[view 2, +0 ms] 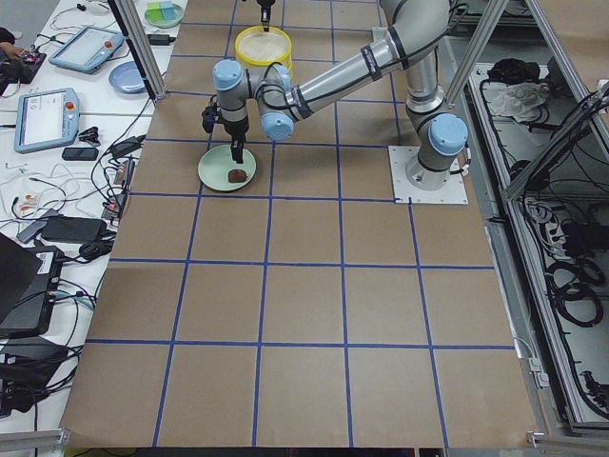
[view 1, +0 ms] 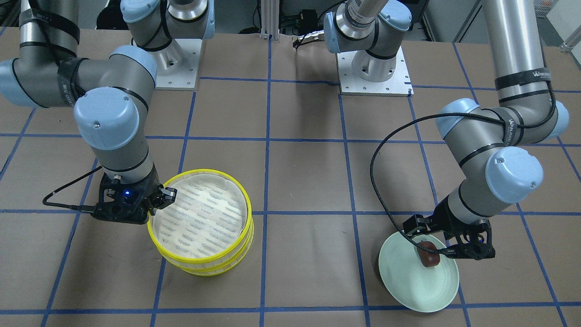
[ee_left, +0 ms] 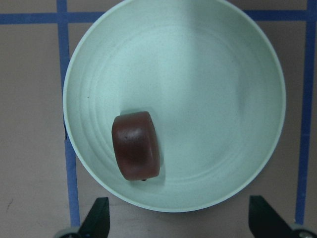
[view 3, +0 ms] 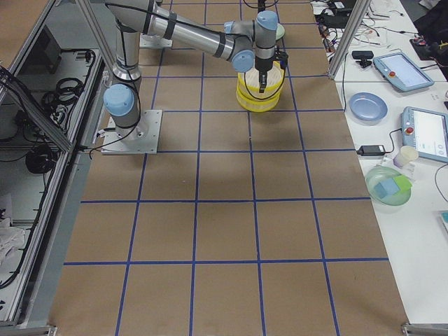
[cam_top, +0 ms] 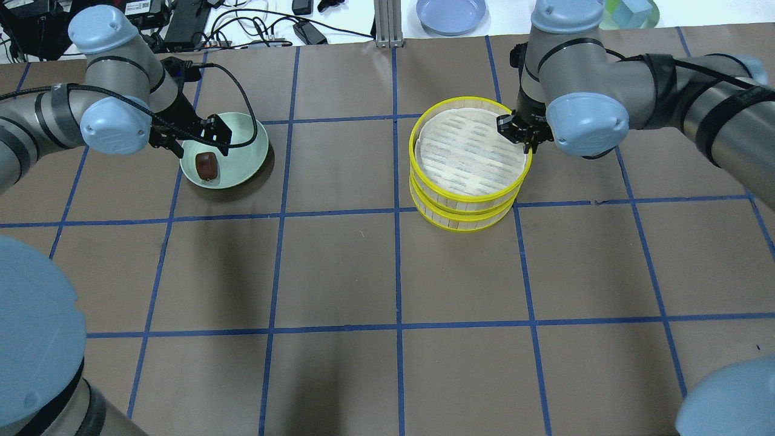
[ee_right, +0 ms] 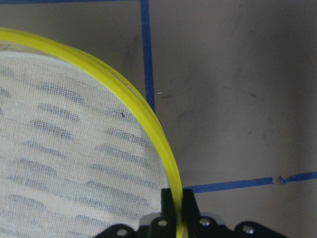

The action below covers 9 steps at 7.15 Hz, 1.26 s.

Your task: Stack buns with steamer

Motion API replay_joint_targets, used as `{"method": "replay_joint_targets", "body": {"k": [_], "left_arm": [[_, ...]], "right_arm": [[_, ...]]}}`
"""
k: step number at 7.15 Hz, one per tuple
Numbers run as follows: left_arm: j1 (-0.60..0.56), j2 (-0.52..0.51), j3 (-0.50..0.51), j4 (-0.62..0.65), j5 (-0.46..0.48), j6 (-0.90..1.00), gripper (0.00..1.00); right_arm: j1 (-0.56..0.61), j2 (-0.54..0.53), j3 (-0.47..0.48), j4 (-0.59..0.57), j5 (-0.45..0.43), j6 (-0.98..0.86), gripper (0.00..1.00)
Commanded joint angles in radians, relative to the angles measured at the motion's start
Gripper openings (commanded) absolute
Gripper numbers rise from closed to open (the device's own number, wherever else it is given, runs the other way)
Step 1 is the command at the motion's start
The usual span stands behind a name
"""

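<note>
The right end effector (ee_right: pixel 178 207) grips the top steamer (cam_top: pixel 469 151) rim; the open left end effector (ee_left: pixel 181 223) hovers over the bun (ee_left: pixel 136 151).

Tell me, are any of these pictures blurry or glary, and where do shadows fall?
Left wrist view: sharp, with a soft pale sheen on the green plate and a thin shadow under the brown bun. Right wrist view: the steamer rim is crisp, the right hand dark and cropped at the bottom edge. Overhead view: broad soft arm shadows on the table.
</note>
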Motion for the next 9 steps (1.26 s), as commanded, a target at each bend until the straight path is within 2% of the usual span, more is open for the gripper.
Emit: {"method": "replay_joint_targets", "body": {"k": [1, 3, 4, 5, 6, 8, 9], "left_arm": [[0.015, -0.080, -0.002, 0.104, 0.000, 0.002, 1.00], [0.024, -0.119, 0.009, 0.116, -0.006, 0.001, 0.97], [0.022, -0.128, 0.009, 0.116, -0.009, -0.002, 0.62], [0.022, -0.128, 0.009, 0.115, -0.009, -0.001, 0.18], [0.022, -0.127, 0.009, 0.115, -0.009, 0.007, 0.00], [0.022, -0.104, 0.013, 0.113, -0.014, -0.011, 0.00], [0.022, -0.090, 0.024, 0.110, -0.015, -0.016, 0.00]], "right_arm": [[-0.030, 0.001, 0.003, 0.003, 0.010, 0.008, 0.00], [-0.013, 0.002, 0.005, 0.005, 0.012, 0.030, 0.00], [-0.002, 0.005, 0.006, 0.005, 0.013, 0.031, 0.00], [0.005, 0.007, 0.007, 0.005, 0.010, 0.030, 0.00], [0.005, 0.007, 0.007, 0.005, 0.010, 0.028, 0.00], [0.005, 0.014, 0.007, -0.014, 0.013, 0.028, 0.09], [0.005, 0.016, 0.007, -0.020, 0.013, 0.030, 0.20]]}}
